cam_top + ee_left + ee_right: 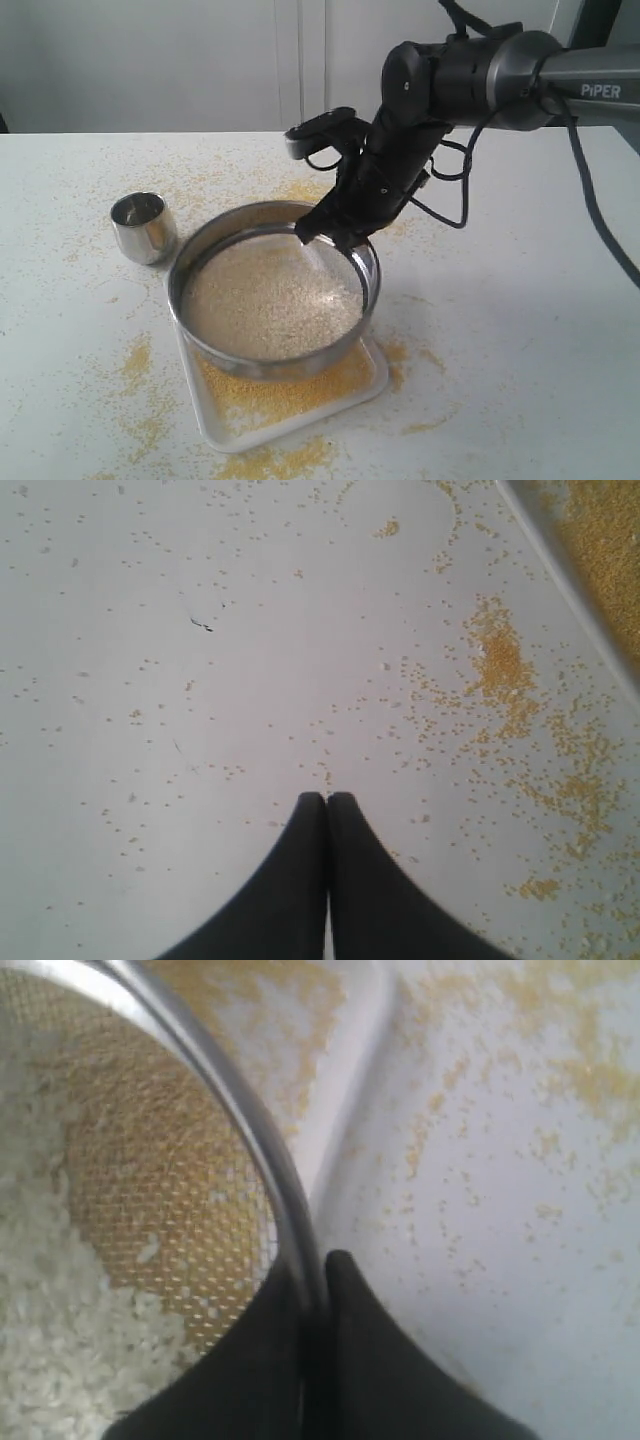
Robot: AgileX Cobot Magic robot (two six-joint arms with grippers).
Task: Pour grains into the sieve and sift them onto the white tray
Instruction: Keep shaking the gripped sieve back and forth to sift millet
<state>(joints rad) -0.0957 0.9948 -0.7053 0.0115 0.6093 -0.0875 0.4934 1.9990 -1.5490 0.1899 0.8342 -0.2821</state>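
The round steel-rimmed sieve (pixel 272 290) is held a little above the white tray (pixel 290 400), tilted slightly. Pale coarse grains (pixel 265 300) fill most of its mesh; fine yellow meal (pixel 290 385) lies on the tray beneath. My right gripper (pixel 335 235) is shut on the sieve's far right rim (pixel 240 1110), one finger inside and one outside. In the right wrist view the bare mesh (pixel 150 1190) shows yellow underneath, with pale grains (pixel 50 1340) beside it. My left gripper (pixel 327 798) is shut on nothing, over the table beside the tray's edge (pixel 560 570).
A small shiny steel cup (pixel 143 227) stands upright on the table, left of the sieve. Yellow meal (pixel 135 360) is scattered over the white tabletop round the tray, thickest at its front and left. The right arm (pixel 470 70) reaches in from the upper right.
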